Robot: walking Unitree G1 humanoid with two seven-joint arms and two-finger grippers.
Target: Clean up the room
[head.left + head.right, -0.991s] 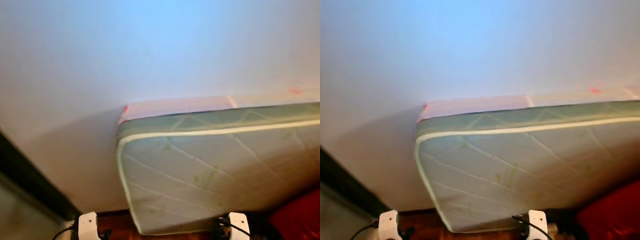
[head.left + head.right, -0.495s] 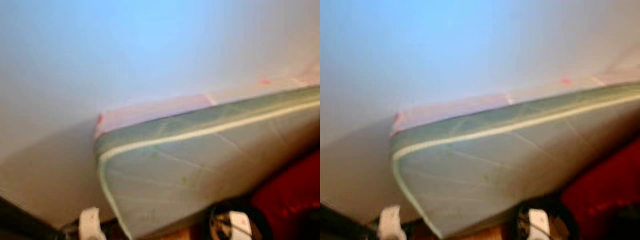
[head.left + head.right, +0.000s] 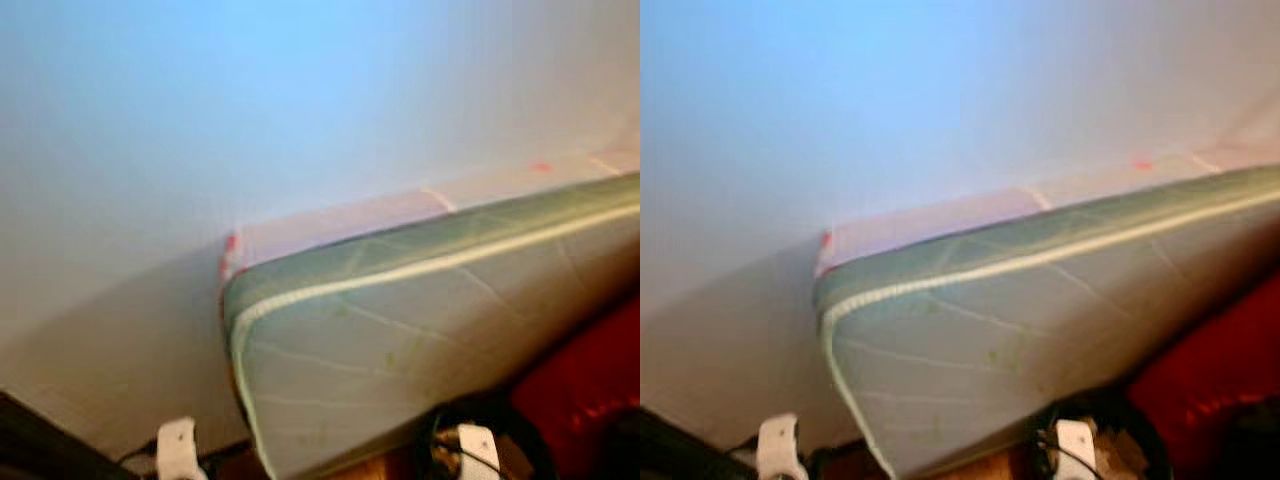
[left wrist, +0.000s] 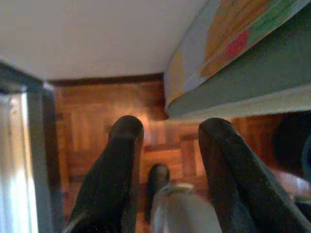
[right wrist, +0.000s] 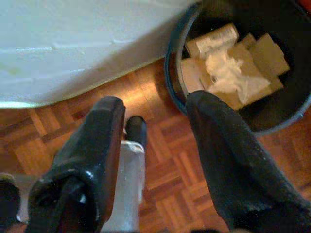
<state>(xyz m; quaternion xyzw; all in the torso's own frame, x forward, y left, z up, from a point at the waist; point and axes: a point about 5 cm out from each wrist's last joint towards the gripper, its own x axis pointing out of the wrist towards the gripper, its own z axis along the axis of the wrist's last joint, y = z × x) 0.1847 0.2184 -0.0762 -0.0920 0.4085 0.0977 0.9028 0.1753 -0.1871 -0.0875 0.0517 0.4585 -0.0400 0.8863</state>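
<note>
Quilted mattress leans on wall; both tools spread above seemingly parquet floor.

A parquet floor carries a mattress and a paper-filled bin.

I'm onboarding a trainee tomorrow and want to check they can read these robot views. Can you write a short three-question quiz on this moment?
1. True or false: the right pincer grips a piece of cardboard.
2. What lies inside the dark round bin seen past the right pincer?
A. folded clothes
B. cardboard pieces and crumpled white paper
C. water
3. Fill in: the mattress leans against the ____.

Key
1. False. Its fingers are spread with nothing between them, above the wooden parquet floor. The left pincer is open too.
2. B. Cardboard pieces and crumpled white paper lie in it.
3. Wall.
</note>
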